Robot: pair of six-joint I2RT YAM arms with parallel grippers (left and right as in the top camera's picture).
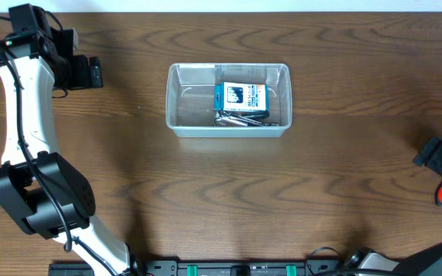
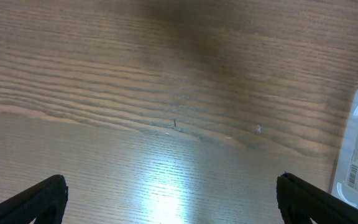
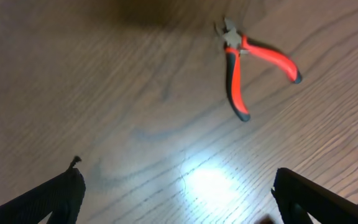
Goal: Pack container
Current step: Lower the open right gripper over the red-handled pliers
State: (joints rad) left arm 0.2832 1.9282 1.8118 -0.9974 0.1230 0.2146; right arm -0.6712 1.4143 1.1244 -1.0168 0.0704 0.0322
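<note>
Dark brown wood grain runs across the table [image 1: 229,199] beneath both my arms. The clear plastic container [image 1: 190,96] stands on it toward the far edge, roughly midway between my two sides, with its open top facing up. In its right half lies a blue-and-white box [image 1: 242,96]. Just beside that box, on the side nearer me, some small metal tools [image 1: 240,118] rest on the bottom; I cannot tell what kind they are.

My left gripper [image 2: 171,186] hangs over bare wood well to the left of the container, its fingers [image 2: 42,199] spread wide with nothing between them. In my left wrist view only one short end of the container shows, at the right edge.

My right gripper [image 3: 178,180] is far out at the right edge of the table, well apart from the container, its fingers [image 3: 316,199] likewise wide apart and empty. Ahead of it in the wrist view, a pair of pliers [image 3: 232,81] with red-and-black handles lies flat on the wood, handles splayed, touching neither finger
</note>
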